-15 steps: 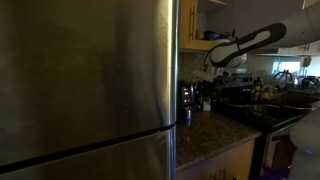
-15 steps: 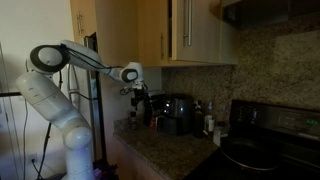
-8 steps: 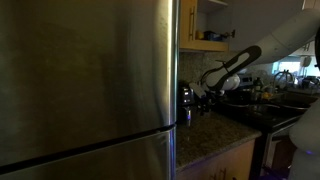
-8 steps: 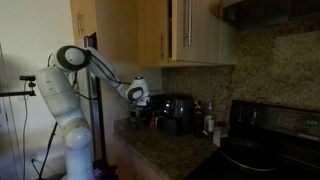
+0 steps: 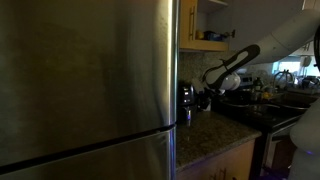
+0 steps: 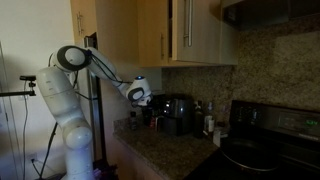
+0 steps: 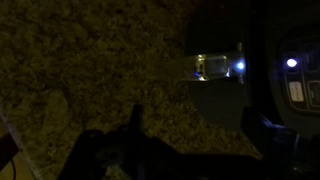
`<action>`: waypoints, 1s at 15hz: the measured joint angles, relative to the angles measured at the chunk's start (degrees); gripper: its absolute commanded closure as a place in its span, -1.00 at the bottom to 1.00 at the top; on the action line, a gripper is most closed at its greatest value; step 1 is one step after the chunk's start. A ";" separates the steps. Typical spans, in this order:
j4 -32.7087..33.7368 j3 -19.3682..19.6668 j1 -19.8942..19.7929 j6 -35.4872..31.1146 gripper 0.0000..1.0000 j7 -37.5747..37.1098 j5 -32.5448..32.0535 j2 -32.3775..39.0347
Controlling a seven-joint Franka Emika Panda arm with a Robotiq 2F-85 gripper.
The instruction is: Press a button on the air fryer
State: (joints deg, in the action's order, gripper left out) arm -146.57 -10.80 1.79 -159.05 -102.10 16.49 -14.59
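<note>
The air fryer (image 6: 178,112) is a small dark glossy appliance on the granite counter under the wooden cabinets. It also shows in an exterior view (image 5: 187,100) just past the fridge edge. In the wrist view its dark body (image 7: 225,95) fills the right side, with small blue lights glowing on it. My gripper (image 6: 141,97) hangs just beside the air fryer, above the counter, and it also shows in an exterior view (image 5: 205,90). In the dim wrist view its two fingers (image 7: 197,135) stand apart with nothing between them.
A huge brushed-steel fridge (image 5: 85,90) blocks much of one exterior view. A black stove (image 6: 265,140) stands along the counter beyond the air fryer. Small bottles (image 6: 207,122) stand between them. The granite counter (image 7: 90,70) lies below my gripper.
One second ago the arm was raised higher. It has come down toward the counter beside the air fryer, and over the last half second it has kept moving.
</note>
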 measured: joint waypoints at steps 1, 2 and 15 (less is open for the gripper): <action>-0.02 1.11 0.26 -1.59 -1.00 0.04 2.58 0.18; -0.02 2.25 0.79 -3.18 -1.00 0.29 5.77 0.47; 2.74 6.92 8.36 -2.96 -1.00 -0.04 33.09 1.35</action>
State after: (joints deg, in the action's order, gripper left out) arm -143.83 -3.88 10.15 -162.01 -102.15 49.58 -13.25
